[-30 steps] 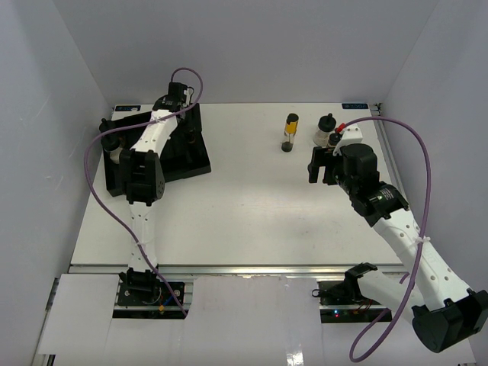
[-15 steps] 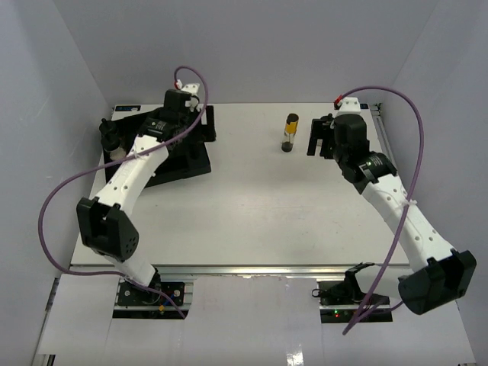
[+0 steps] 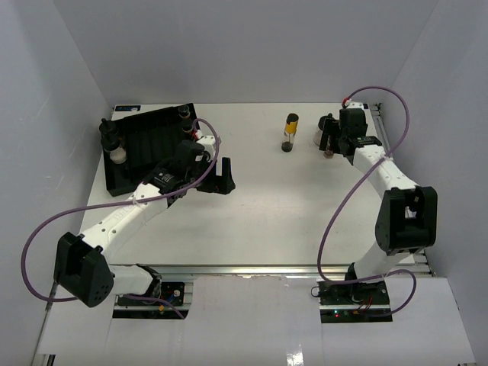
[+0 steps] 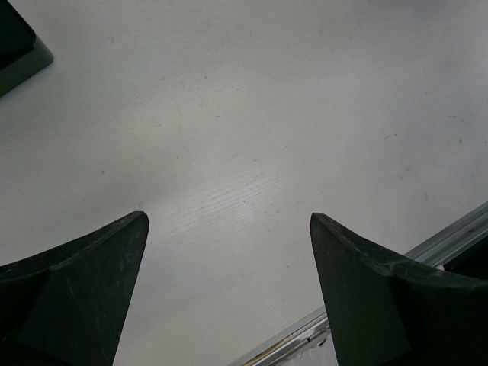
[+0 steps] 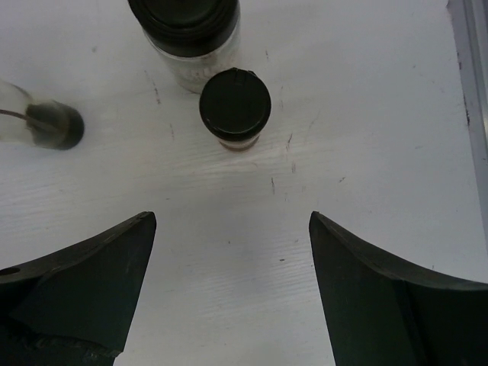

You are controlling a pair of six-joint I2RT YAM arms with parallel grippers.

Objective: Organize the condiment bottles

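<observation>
Reaching for a pickup, I judge: the right tool (image 5: 229,219) hangs wide open, empty, over a small clear black-capped jar (image 5: 235,105) standing on the white counter (image 5: 366,152) beside a larger pale-filled jar (image 5: 185,34); next it must drop astride that cap and close; the left tool (image 4: 229,221) gapes empty too.
</observation>
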